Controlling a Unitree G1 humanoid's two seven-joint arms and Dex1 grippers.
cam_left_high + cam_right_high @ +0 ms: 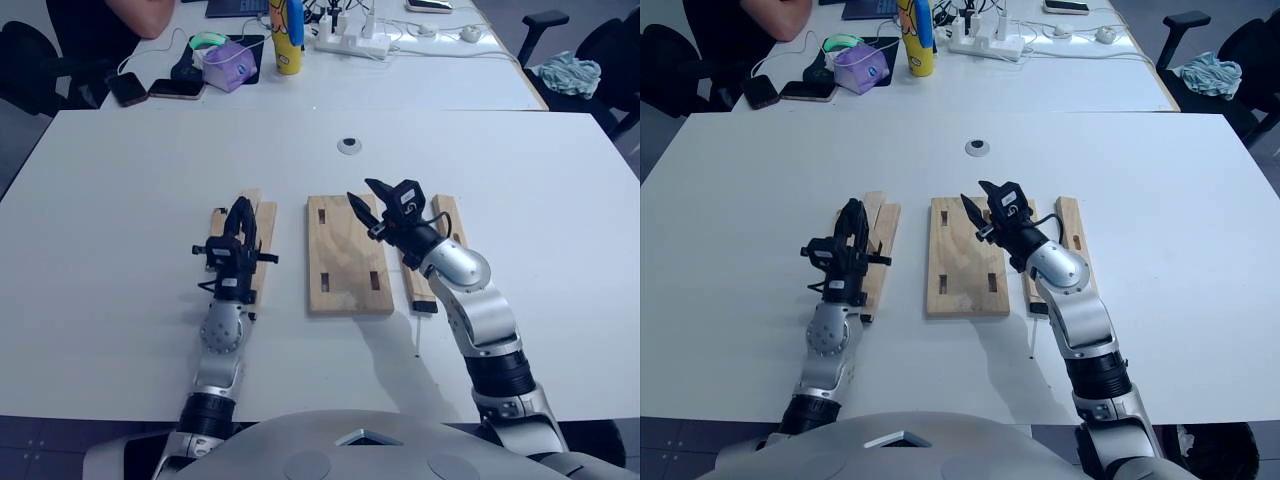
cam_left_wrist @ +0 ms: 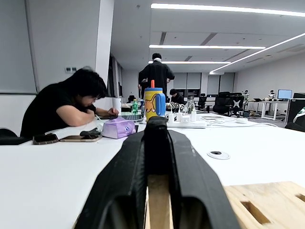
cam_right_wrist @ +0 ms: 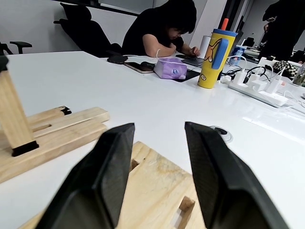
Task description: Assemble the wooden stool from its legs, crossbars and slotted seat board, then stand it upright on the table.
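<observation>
Nearest the robot, we judge the main risk to lie at the left gripper. Its fingers are closed on a pale wooden leg with a black end cap, which is tilted up from the stack of pale wooden bars just beneath it. If the grip sits off-centre, the leg may pivot or slip, and its capped end may drag the stack out of line. The left arm lies low and points straight forward over that stack. Further forward, the right gripper hangs with fingers spread, holding nothing, above the far right part of the flat rectangular wooden seat board with four slots. The board lies flat on the white table. We judge that a careless descent here may shove the board askew. The right forearm crosses two more pale wooden strips beside the board and may sweep them aside.
</observation>
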